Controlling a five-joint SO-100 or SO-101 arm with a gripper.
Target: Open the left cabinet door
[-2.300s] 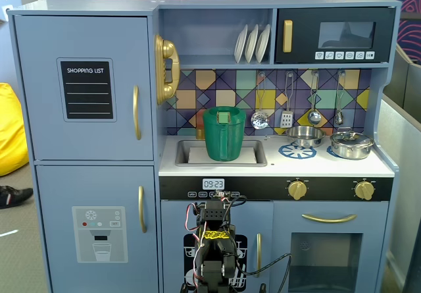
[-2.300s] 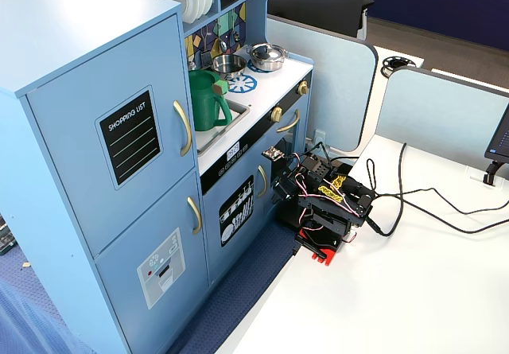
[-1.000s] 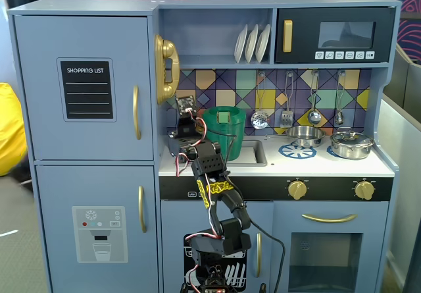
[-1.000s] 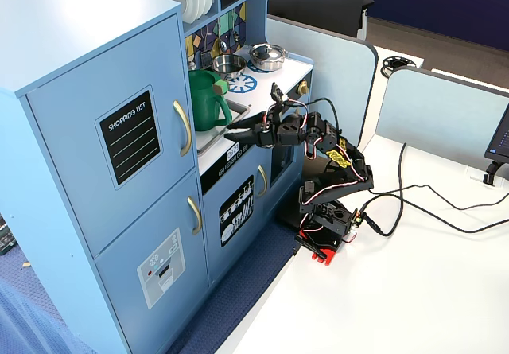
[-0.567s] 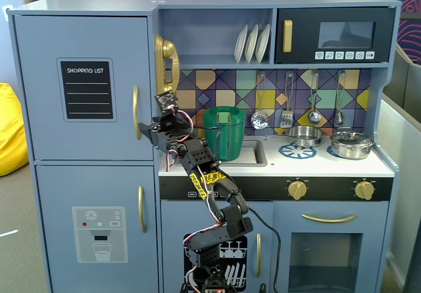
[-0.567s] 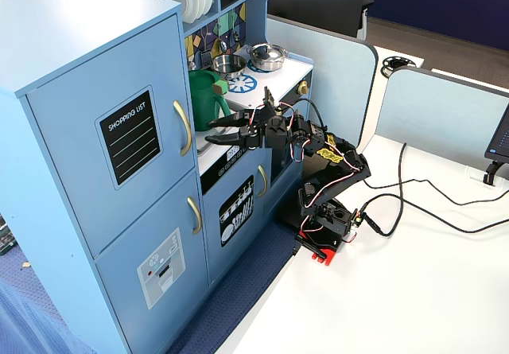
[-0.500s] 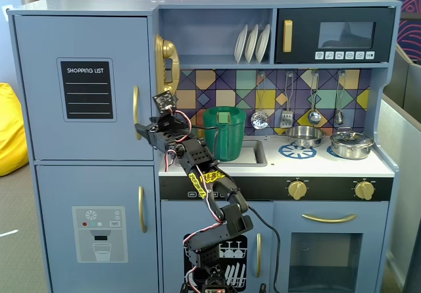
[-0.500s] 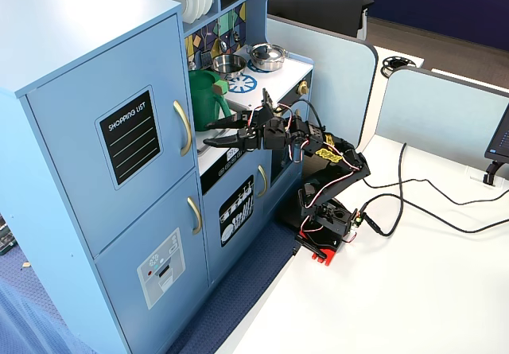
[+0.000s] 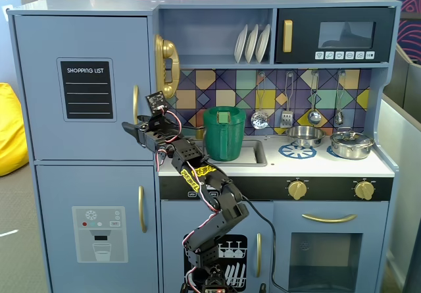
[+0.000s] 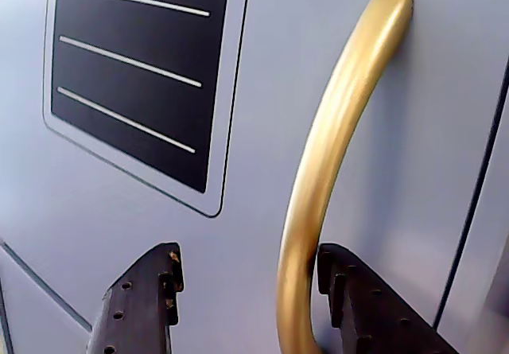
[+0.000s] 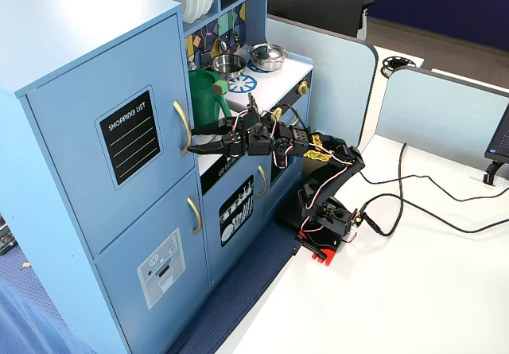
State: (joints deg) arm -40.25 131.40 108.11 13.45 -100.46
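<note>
The left cabinet door is blue-grey with a black "SHOPPING LIST" panel and stands shut; it also shows in a fixed view. Its curved gold handle runs vertically near the door's right edge. My gripper is open at the handle's lower end. In the wrist view the gold handle passes between the two black fingers: the right finger is right beside it, while the left finger stands well apart. The gripper and the handle also show in the other fixed view, the gripper just below the handle's bend.
Below is the blue door with the water-dispenser picture and its own gold handle. A green pitcher stands on the counter behind the arm, with a gold toy phone above. The arm's base sits on a white table with cables.
</note>
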